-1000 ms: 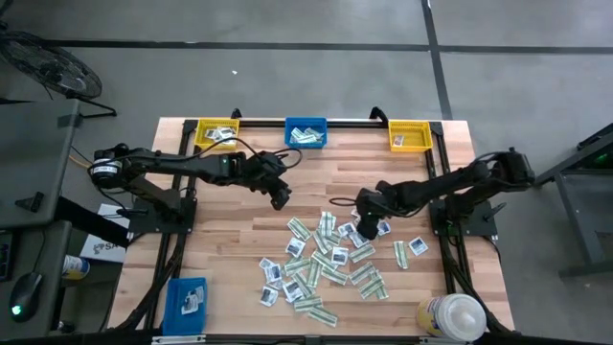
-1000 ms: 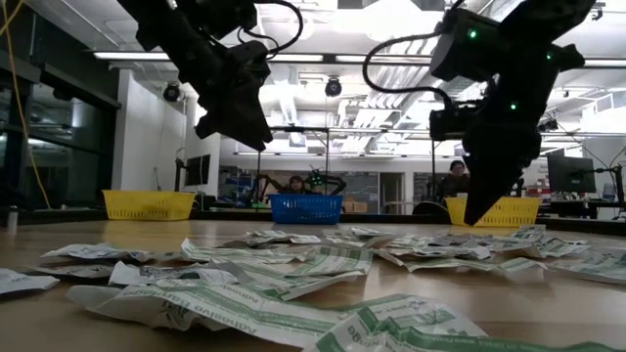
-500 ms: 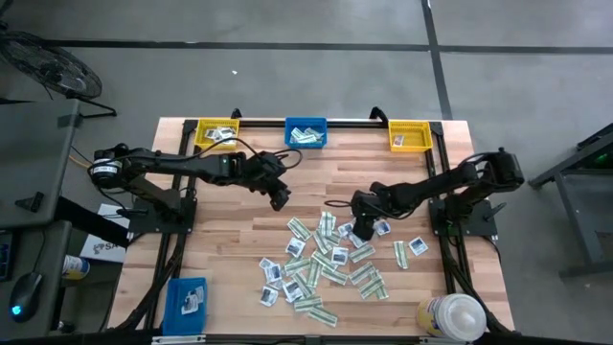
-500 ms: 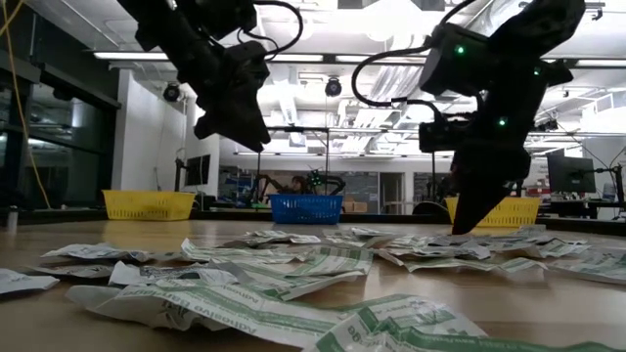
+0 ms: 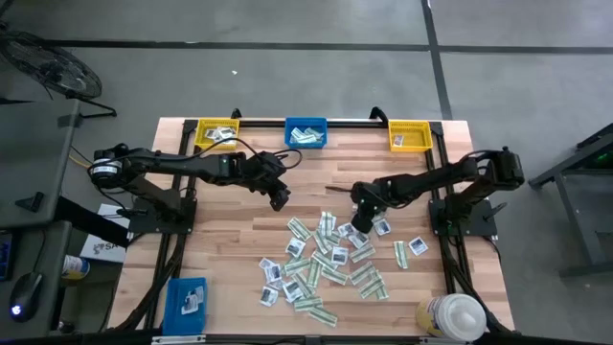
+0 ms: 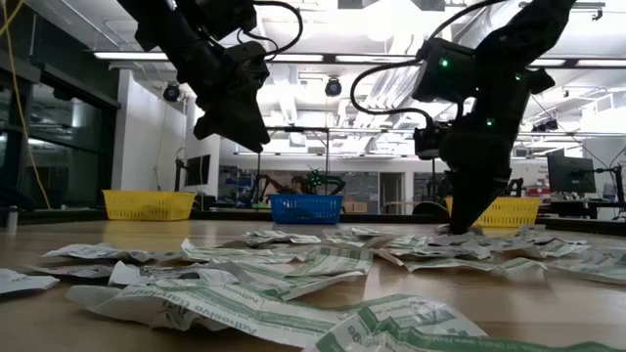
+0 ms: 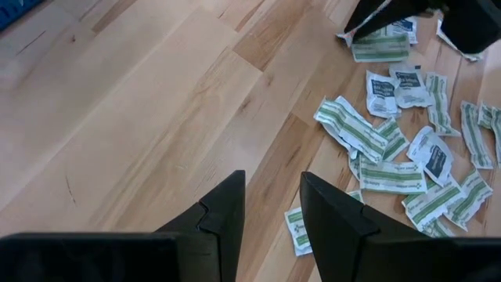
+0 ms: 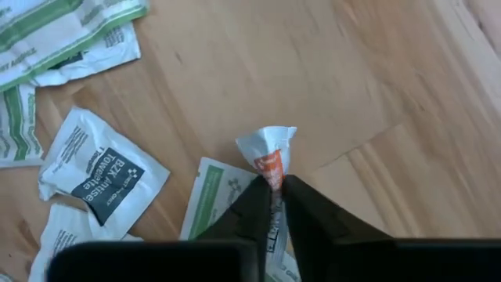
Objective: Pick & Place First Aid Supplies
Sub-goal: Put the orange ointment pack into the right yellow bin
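Right tool [image 8: 274, 186] pinches a white packet [image 8: 268, 149] at the packet pile's [image 5: 326, 254] far edge. Left tool [image 7: 270, 205], fingers parted and empty, hovers over bare counter [image 5: 230, 240].

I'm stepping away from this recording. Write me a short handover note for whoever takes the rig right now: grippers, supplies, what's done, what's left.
Right gripper: shut on a small white packet with an orange mark, at the far edge of the pile.
Left gripper: open, empty, hovering over bare wood to the left of the pile.
Supplies: most packets lie scattered on the table, centre-right.
Done: some packets already sit in the far left yellow bin, the far blue bin, the right yellow bin and the near-left blue bin.
Left: lift and bin the pinched packet, then clear the rest of the pile.
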